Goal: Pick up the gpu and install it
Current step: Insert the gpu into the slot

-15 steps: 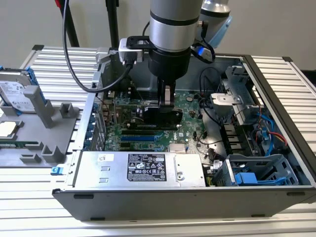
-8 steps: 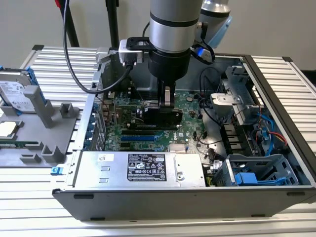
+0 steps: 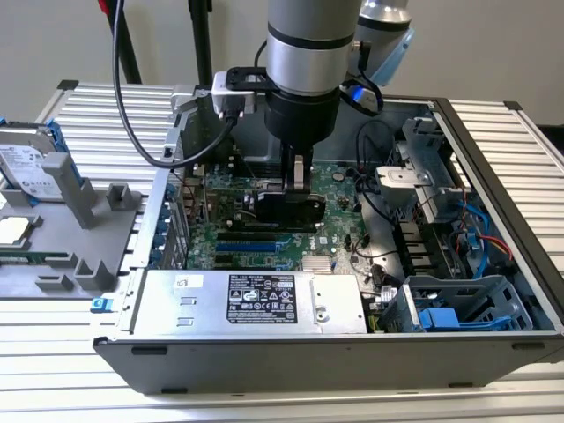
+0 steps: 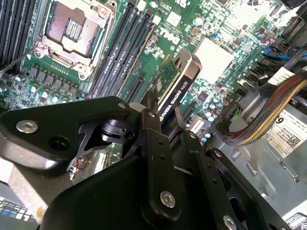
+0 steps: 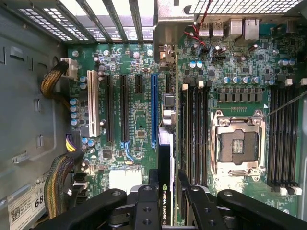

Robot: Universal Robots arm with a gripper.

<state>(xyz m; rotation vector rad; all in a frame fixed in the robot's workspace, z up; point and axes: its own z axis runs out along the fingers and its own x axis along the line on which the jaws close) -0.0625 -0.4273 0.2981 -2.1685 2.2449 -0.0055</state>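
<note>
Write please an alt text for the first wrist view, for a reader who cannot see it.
The gripper holds the gpu edge-on above the green motherboard inside an open computer case. Long expansion slots, one white and one blue, lie on one side of the card; the empty processor socket lies on the other.

Slatted aluminium table (image 3: pixel 493 119): open computer case (image 3: pixel 264 361), probably grey fixture (image 3: pixel 84 207).
</note>
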